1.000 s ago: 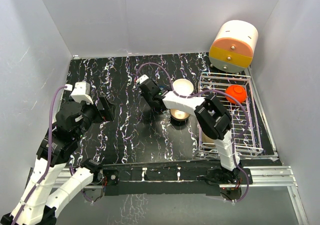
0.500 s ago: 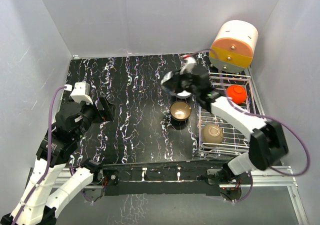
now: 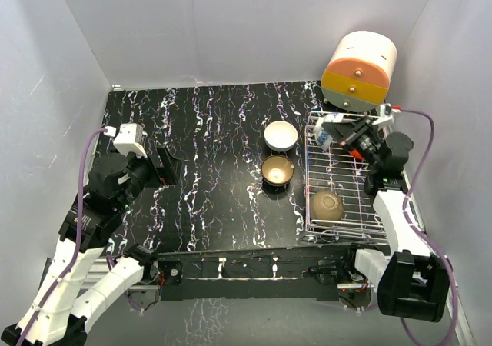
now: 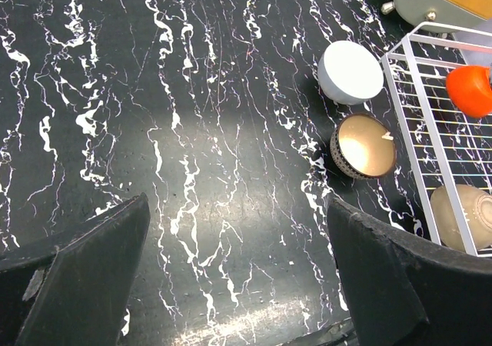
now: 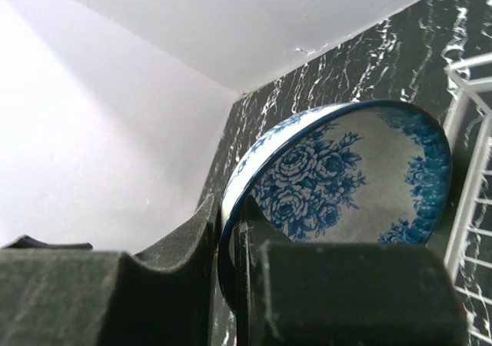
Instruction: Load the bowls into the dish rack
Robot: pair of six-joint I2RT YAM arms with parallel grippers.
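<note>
Top external view is showing the change: the right gripper (image 3: 337, 134), which a second ago was being stretched over the middle of the frame, is now being held at the right side, over the upper part of the dish rack (image 3: 346, 178); the blue-and-white bowl (image 5: 346, 169) is being carried with it. In the right wrist view the grip is being confirmed; the fingers are being pressed almost together on the rim of this bowl, and the bowl is being kept tilted on its edge. The red bowl (image 4: 470, 91) and the tan bowl (image 3: 328, 204) are already lying inside the rack; the white bowl (image 3: 280, 135) and the gold-lined bowl (image 3: 277, 169) are being left on the table (image 3: 200, 131), just left of the rack, as before. The left gripper (image 4: 238, 261) is being kept wide open, with nothing between its fingers. It is being judged that a third bowl is close to being set down; two are remaining.
</note>
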